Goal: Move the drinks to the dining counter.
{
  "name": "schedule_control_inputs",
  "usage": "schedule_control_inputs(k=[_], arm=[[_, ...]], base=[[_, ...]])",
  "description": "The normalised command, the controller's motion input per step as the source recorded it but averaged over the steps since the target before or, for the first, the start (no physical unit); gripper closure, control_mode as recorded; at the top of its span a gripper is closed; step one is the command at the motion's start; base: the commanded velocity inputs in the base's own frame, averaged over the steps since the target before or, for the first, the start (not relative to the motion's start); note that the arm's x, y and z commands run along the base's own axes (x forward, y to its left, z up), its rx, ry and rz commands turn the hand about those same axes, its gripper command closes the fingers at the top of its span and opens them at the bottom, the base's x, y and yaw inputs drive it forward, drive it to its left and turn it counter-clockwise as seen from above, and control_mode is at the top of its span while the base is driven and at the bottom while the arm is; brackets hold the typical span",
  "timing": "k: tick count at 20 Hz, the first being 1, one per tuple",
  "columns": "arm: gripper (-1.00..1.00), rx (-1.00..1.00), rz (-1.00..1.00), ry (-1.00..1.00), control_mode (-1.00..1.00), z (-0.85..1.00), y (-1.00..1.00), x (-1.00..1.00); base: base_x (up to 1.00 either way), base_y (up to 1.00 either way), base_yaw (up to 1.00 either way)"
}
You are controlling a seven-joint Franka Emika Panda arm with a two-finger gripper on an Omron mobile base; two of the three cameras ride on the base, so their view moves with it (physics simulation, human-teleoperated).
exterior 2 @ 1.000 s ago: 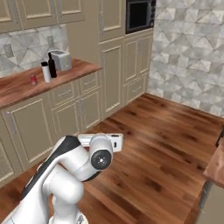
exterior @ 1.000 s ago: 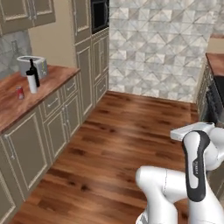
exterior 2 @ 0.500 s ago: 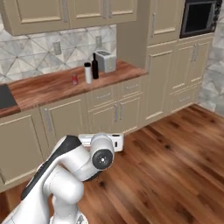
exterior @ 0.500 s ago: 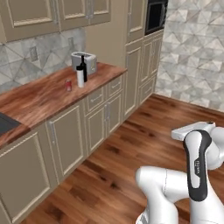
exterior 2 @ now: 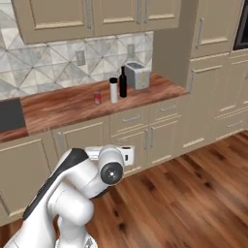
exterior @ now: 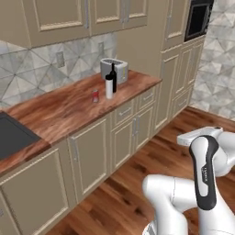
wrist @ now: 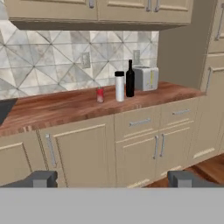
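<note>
While the claw (wrist: 112, 179) hangs wide open and empty, well short of the surface (wrist: 65, 109), can (wrist: 100, 94), cylinder (wrist: 119, 86) and bottle (wrist: 130, 78) stand close together by the toaster (wrist: 145, 78) — reaching for one risks toppling its neighbour.

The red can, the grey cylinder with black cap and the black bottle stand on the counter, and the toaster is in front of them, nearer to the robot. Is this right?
Not quite. The toaster stands behind the black bottle, against the wall, as the hand view shows. The red can and grey cylinder do stand on the counter.
</note>
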Motion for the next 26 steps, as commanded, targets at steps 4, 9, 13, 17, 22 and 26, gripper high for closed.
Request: schedule_control_inputs(k=[4, 9, 13, 17, 22, 26], arm=[[-1.0, 0.0, 0.0, 0.0, 1.0, 0.0, 0.0, 0.0], [-1.0, 0.0, 0.0, 0.0, 1.0, 0.0, 0.0, 0.0], [-1.0, 0.0, 0.0, 0.0, 1.0, 0.0, 0.0, 0.0], [-1.0, 0.0, 0.0, 0.0, 1.0, 0.0, 0.0, 0.0], [-1.0, 0.0, 0.0, 0.0, 1.0, 0.0, 0.0, 0.0], [-1.0, 0.0, 0.0, 0.0, 1.0, 0.0, 0.0, 0.0]], base=[[0.92, 0.0, 0.17], [0.63, 0.0, 0.25], [0.57, 0.0, 0.33], [0.47, -0.1, 0.36], [0.41, -0.25, 0.34], [0.32, -0.4, 0.32]])
